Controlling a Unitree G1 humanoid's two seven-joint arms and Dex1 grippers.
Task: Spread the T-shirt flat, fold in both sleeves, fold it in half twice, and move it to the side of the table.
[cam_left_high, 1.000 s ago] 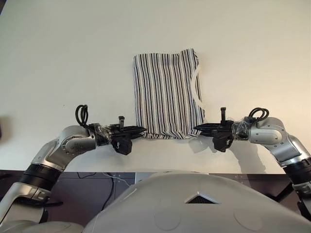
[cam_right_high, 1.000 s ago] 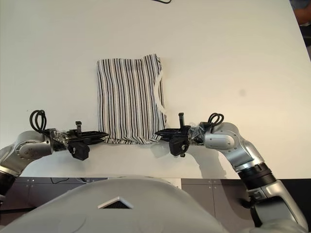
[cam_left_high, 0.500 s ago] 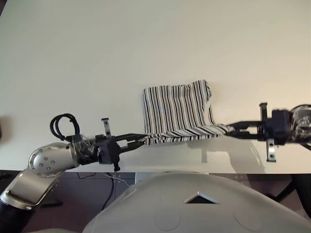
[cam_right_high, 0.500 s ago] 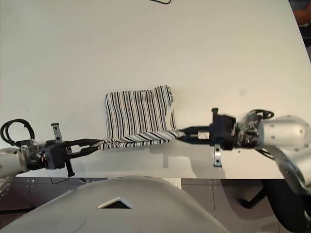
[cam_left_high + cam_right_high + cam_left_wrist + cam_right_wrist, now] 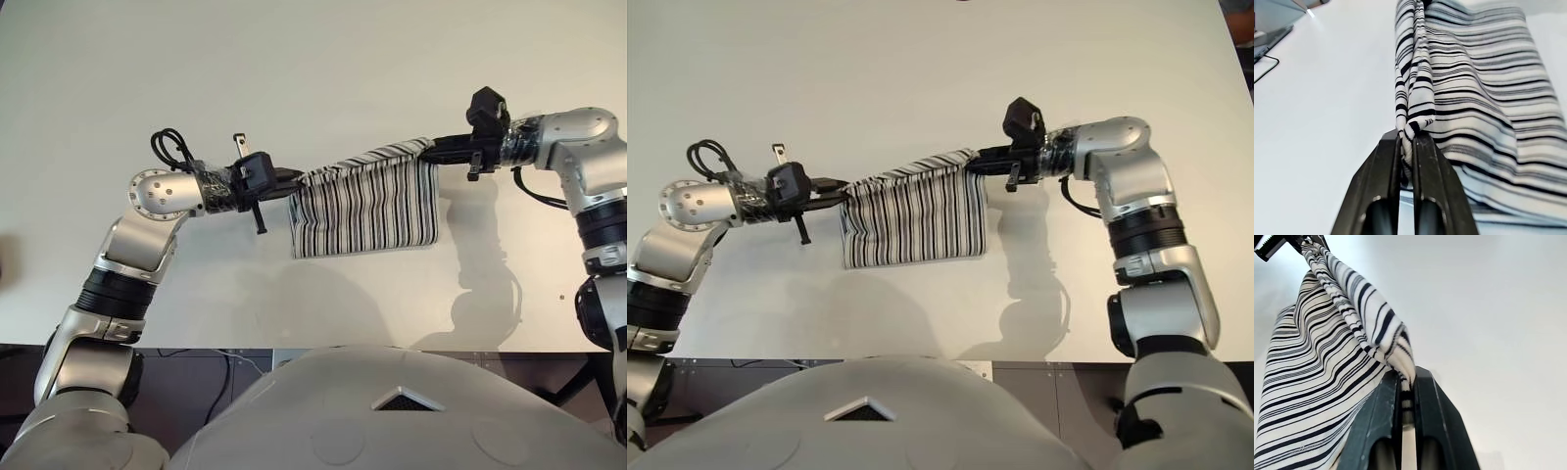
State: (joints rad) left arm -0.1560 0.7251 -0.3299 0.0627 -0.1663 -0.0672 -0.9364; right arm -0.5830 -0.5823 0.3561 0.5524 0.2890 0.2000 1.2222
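The step in hand looks like one of the half-folds. The T-shirt (image 5: 367, 201), already narrowed to a plain panel with no sleeve sticking out, hangs over the middle of the bench (image 5: 294, 59), strung by two corners of one edge between the tools.

The left tool (image 5: 294, 181) is clamped on its corner, jaws drawn almost together with a bunched roll of striped cloth pinched between them. The right tool (image 5: 431, 149) grips the opposite corner the same way, jaws narrow on a twisted wad of fabric. The right one sits higher in the head views than the left, so the held edge slopes up toward it.

By my reckoning, the next move calls for both tools to travel together. They would carry the held edge across to meet the opposite edge, level it, lower it until the layers lie square, and only then let go. Uneven height or pace would skew the fold.

The shirt is a soft knit in thin black and white stripes that run down the hanging panel. The cloth dips slightly between the two grips and drapes in several layers, with a lower edge that is not quite straight. Whether that edge rests on the bench I cannot tell.
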